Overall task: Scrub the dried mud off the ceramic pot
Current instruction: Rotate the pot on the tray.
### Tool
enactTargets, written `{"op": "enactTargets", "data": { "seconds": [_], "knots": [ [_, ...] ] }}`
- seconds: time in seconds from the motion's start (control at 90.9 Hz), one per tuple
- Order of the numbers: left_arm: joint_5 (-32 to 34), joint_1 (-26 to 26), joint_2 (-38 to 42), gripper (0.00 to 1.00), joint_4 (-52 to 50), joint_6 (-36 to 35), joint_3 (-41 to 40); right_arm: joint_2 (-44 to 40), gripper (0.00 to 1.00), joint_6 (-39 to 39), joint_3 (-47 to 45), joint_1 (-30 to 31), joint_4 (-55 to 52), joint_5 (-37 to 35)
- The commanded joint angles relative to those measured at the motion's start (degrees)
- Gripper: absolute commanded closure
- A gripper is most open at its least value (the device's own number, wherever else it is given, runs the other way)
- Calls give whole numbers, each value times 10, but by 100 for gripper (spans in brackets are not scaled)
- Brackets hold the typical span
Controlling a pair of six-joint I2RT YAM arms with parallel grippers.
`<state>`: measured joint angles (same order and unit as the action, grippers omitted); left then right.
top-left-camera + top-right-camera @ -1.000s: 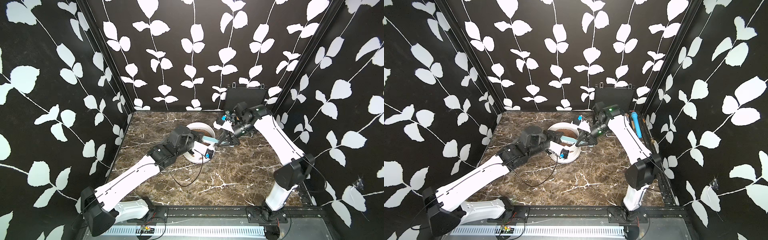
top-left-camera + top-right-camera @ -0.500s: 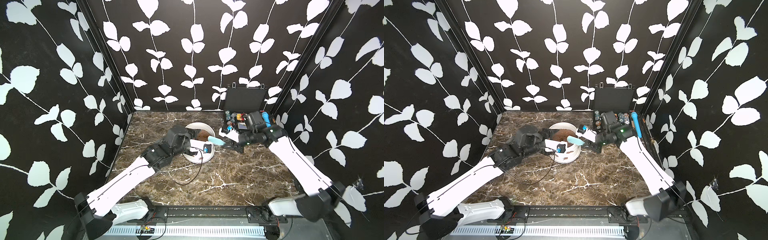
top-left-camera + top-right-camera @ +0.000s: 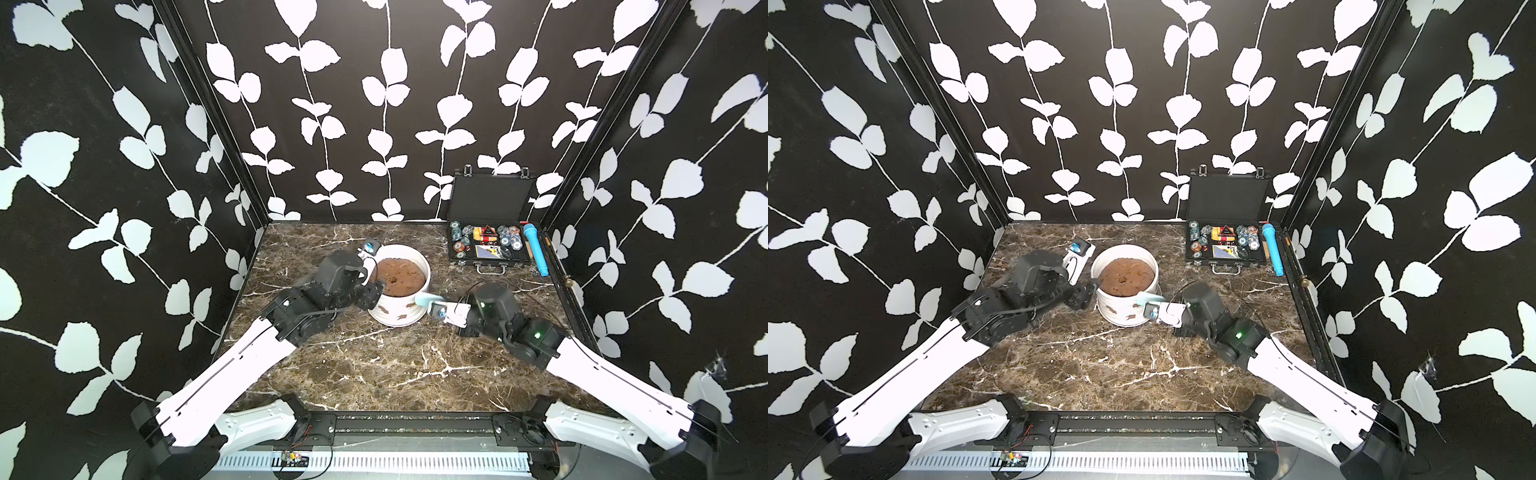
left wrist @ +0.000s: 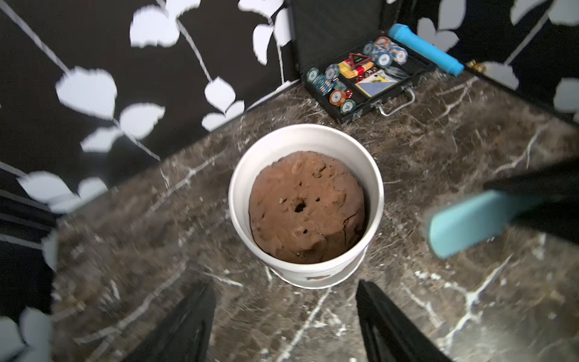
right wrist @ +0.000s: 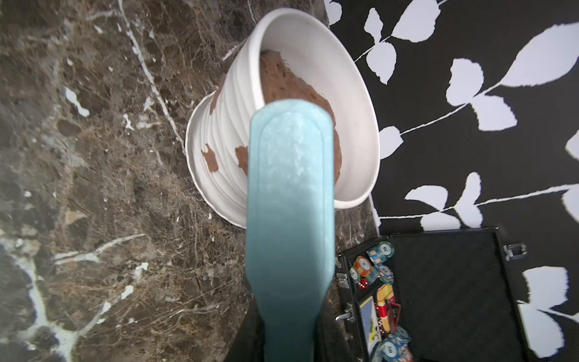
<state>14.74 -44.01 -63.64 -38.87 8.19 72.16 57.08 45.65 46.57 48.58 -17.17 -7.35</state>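
Note:
The white ribbed ceramic pot (image 3: 395,314) (image 3: 1121,312) (image 4: 308,138) (image 5: 233,103) stands upright mid-table, filled with a brown soil mound (image 3: 401,276). Dried mud shows as reddish-brown blotches on its front wall (image 3: 401,318) (image 3: 1111,309) (image 5: 211,160) (image 4: 318,277). My left gripper (image 3: 371,270) (image 3: 1086,272) (image 4: 283,301) is open just left of the pot, which lies ahead of its fingers, not between them. My right gripper (image 3: 446,309) (image 3: 1160,311) (image 5: 289,344) is shut on a teal brush (image 3: 426,298) (image 3: 1146,298) (image 5: 289,188) (image 4: 470,225). The brush head is just short of the pot, to its front right, with a gap between them.
An open black case of chips (image 3: 490,266) (image 3: 1225,259) sits at the back right with its lid against the wall. A blue cylinder (image 3: 536,249) (image 3: 1273,249) lies beside it. The pot rests on a white saucer (image 5: 194,147). Patterned walls close three sides.
My left gripper has opened, let go of the pot and drawn back to its left. The right arm has swung down to the front right, bringing the brush just short of the pot's right wall.

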Motion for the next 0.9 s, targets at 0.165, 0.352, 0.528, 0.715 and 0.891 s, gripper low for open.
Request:
{"op": "enactTargets", "data": {
  "seconds": [0.165, 0.352, 0.528, 0.715, 0.891],
  "knots": [
    [-11, 61, -46, 30, 17, 300, -44, 27, 100, 122, -74, 110, 166, -193],
    [15, 61, -126, 38, -2, 361, -30, 95, 100, 149, -74, 137, 227, -231],
    [6, 71, -151, 42, 25, 377, -36, 124, 100, 153, -87, 145, 261, -238],
    [7, 75, -195, 50, 12, 389, -18, 137, 100, 143, -86, 148, 266, -238],
    [24, 86, -218, 55, 10, 377, 15, 144, 100, 126, -79, 148, 258, -227]
  ]
}}
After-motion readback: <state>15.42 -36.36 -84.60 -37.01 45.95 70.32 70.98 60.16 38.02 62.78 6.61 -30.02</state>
